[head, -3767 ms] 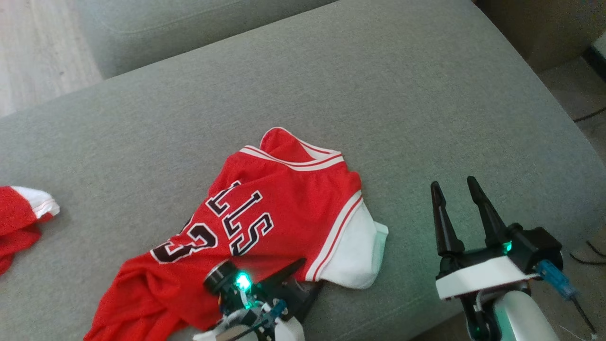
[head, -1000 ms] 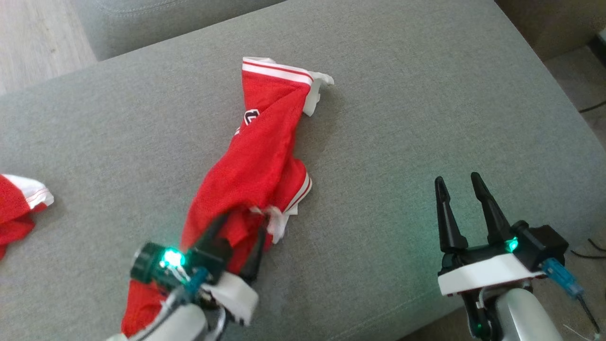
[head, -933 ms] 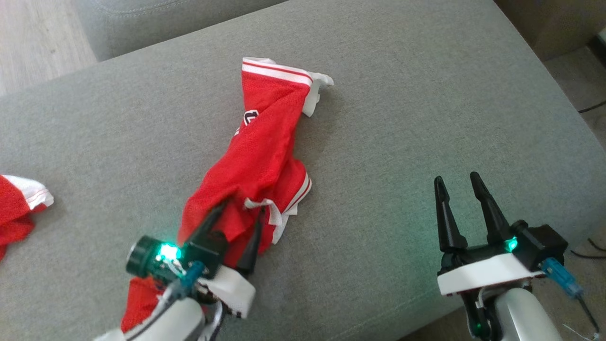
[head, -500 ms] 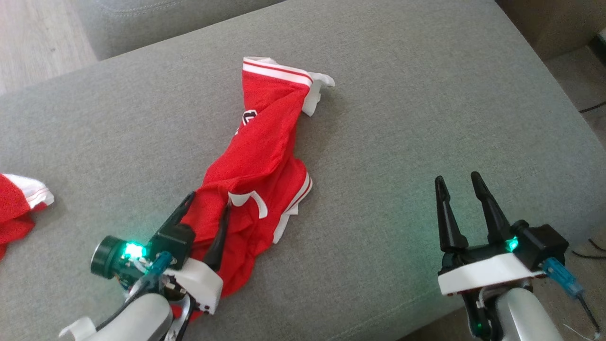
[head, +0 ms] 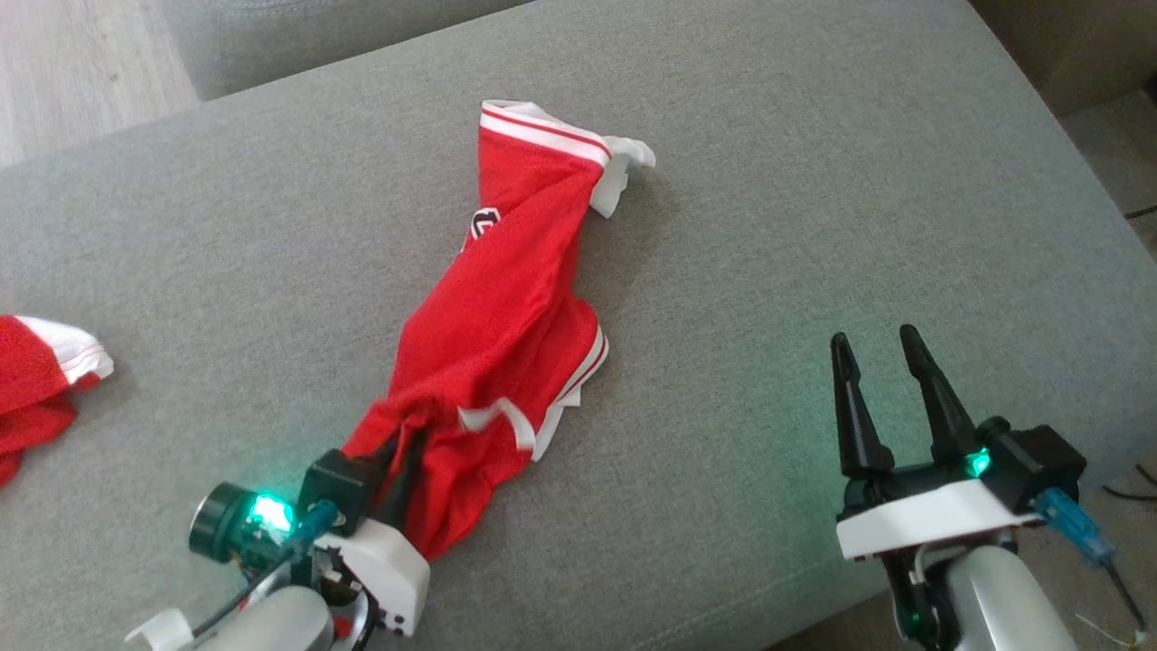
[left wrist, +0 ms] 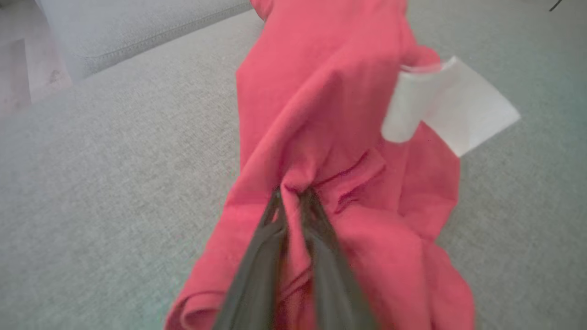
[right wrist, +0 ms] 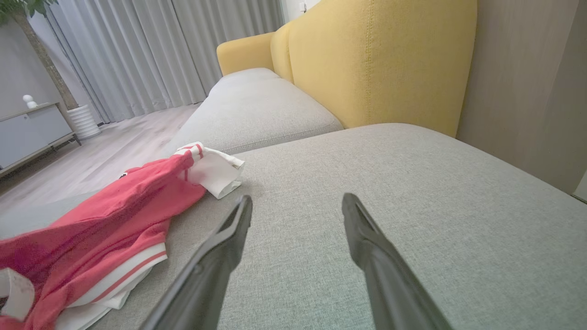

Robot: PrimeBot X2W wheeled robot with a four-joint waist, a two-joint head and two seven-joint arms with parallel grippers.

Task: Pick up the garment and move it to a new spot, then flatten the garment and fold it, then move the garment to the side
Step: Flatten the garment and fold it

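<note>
The garment [head: 506,307] is a red jersey with white trim, bunched into a long strip on the grey couch cushion [head: 813,181]. Its white-banded end lies far up the cushion. My left gripper [head: 402,434] at the lower left is shut on a pinch of the red cloth at the near end. In the left wrist view the two dark fingers [left wrist: 270,229] meet on a fold of the garment [left wrist: 321,114], with a white flap to its right. My right gripper [head: 872,348] hovers open at the lower right, well clear of the cloth. The right wrist view shows its gripper [right wrist: 296,204] open above bare cushion, the garment [right wrist: 105,206] to its left.
Another red and white piece of clothing [head: 41,384] lies at the cushion's left edge. A second grey cushion [head: 298,36] and wooden floor [head: 72,63] are at the upper left. A yellow sofa back [right wrist: 380,59] rises behind. The cushion's right edge drops off near my right arm.
The left gripper moved left along the garment's near end and closed its fingers on the red cloth, bunching it. The right gripper stayed still and open. The head view shifted slightly.
</note>
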